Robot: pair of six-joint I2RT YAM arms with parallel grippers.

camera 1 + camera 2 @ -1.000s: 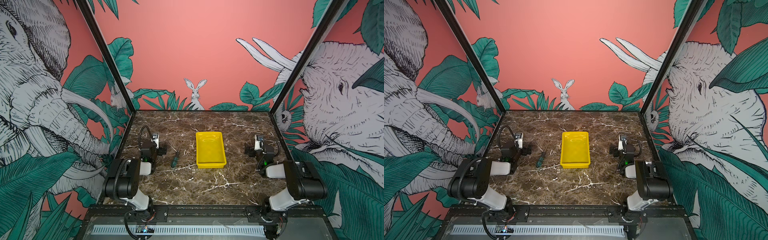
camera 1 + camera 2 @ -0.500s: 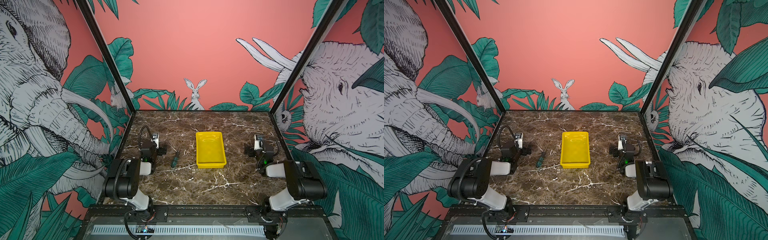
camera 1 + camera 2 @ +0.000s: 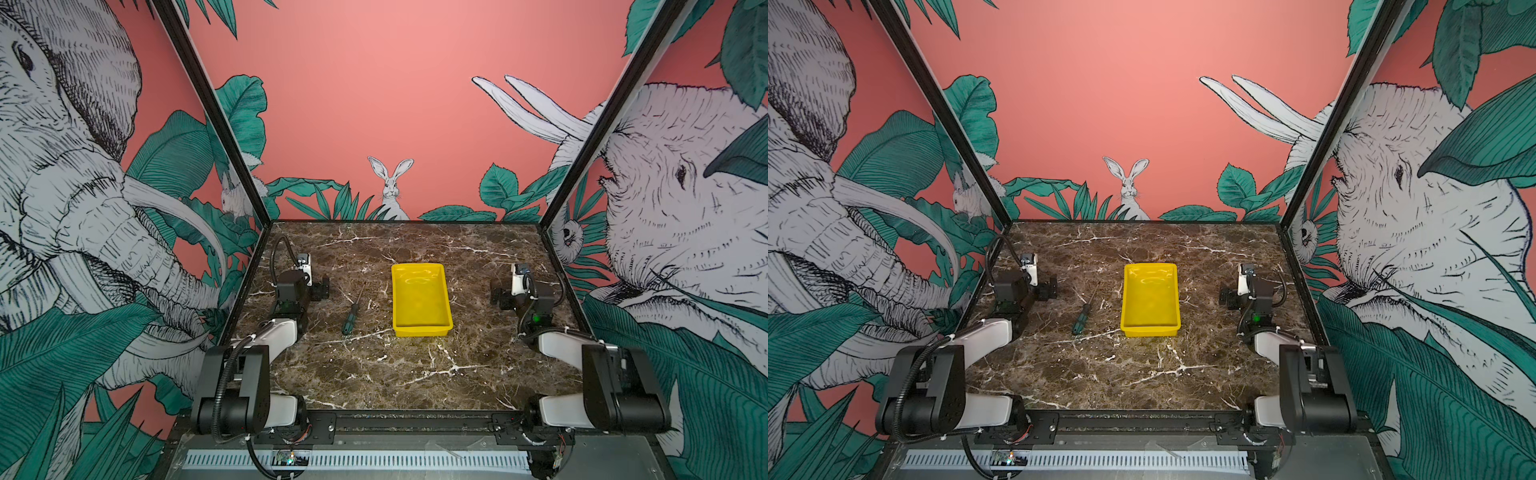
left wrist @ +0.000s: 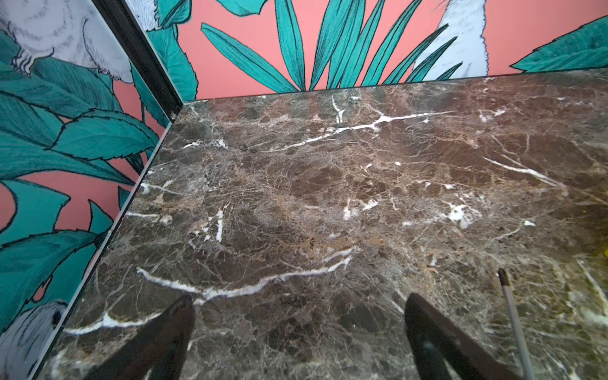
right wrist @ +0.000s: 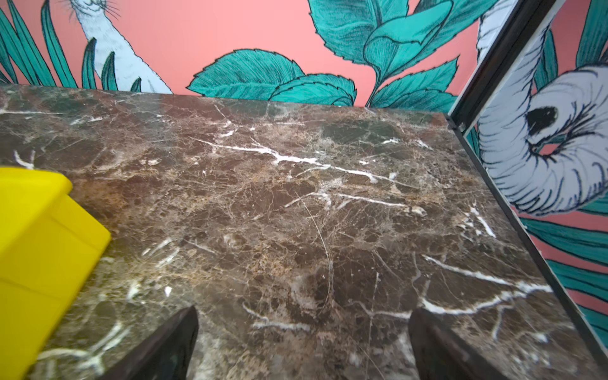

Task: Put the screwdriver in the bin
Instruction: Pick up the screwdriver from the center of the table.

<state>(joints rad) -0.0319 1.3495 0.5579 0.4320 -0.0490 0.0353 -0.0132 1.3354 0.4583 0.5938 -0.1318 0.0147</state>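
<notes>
The screwdriver (image 3: 351,313) (image 3: 1083,313) lies flat on the marble table, its green handle toward the front and its thin shaft pointing back. The yellow bin (image 3: 420,298) (image 3: 1150,298) stands empty just right of it. My left gripper (image 3: 321,286) (image 3: 1049,287) rests low at the table's left side, a short way left of the screwdriver; it is open and holds nothing (image 4: 297,304). Only the screwdriver's shaft tip (image 4: 511,306) shows in the left wrist view. My right gripper (image 3: 497,296) (image 3: 1227,298) sits right of the bin, open and empty (image 5: 302,314), with the bin's corner (image 5: 36,237) to its side.
Printed walls close in the marble table (image 3: 415,374) on the left, back and right. Both folded arms (image 3: 249,374) (image 3: 602,374) occupy the front corners. A black rail (image 3: 415,424) runs along the front edge.
</notes>
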